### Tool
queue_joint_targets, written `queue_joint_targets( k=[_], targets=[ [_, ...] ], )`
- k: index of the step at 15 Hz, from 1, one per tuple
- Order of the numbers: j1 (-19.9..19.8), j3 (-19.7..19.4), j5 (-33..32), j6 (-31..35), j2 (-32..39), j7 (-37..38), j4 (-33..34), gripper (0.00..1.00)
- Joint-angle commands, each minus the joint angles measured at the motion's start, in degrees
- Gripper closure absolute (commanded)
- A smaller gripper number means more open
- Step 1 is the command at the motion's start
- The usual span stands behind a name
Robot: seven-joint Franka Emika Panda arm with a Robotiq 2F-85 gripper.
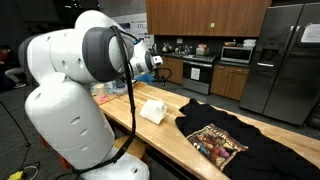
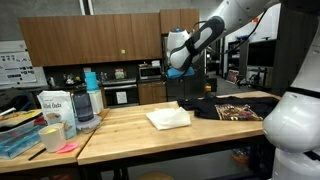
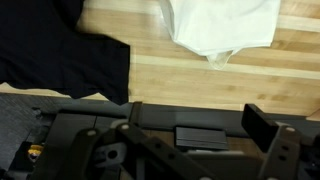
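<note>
Right at the gripper: the gripper (image 3: 198, 115) is hanging above the table (image 3: 200, 75), its dark fingers (image 3: 262, 122) showing along the bottom edge of the wrist view, spread wide and released, gripping nothing.
White cloth: the white cloth (image 3: 222, 25) is lying folded on the wood at the upper right of the wrist view, clear of the fingers; it is resting flat near the middle of the frame in an exterior view (image 2: 168, 118).
Black T-shirt: the black T-shirt (image 3: 60, 50) is filling the upper left of the wrist view, just beside the cloth, and is lying spread flat with its graphic print (image 1: 215, 142) facing up.
Progress: by my reading nothing is being touched or lifted yet; cloth and shirt are both sitting undisturbed while the gripper is hovering well above them, so any grasp is yet to be made.
In the way: nothing is standing between the open fingers and the cloth; the shirt's edge is the only close neighbour.
Table clutter: over at the left of an exterior view, a blue bottle (image 2: 92, 80), a white canister (image 2: 52, 105) and a bag of oats (image 2: 15, 135) are crowding the table end, well apart from the cloth.
Far back: a stove (image 1: 198, 72), a microwave (image 1: 237, 53) and a refrigerator (image 1: 280, 60) are lining the kitchen wall beneath brown cabinets (image 2: 90, 40).
</note>
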Motion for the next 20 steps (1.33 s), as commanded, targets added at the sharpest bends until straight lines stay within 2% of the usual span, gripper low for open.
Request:
queue_joint_targets(
  k=[1, 5, 12, 15, 20],
  targets=[
    [-1.3, 1.3, 1.3, -0.3, 2.2, 2.8, 4.0, 0.0],
    [-1.5, 1.5, 0.5, -3.2, 4.3, 7.4, 8.7, 0.0],
    [-1.3, 0.2, 0.2, -16.1, 6.1, 14.7, 14.1, 0.0],
    [-1.3, -0.5, 0.3, -21.0, 6.8, 16.2, 15.0, 0.0],
    [-1.0, -1.4, -3.5, -26.2, 10.1, 15.8, 18.3, 0.0]
  ],
)
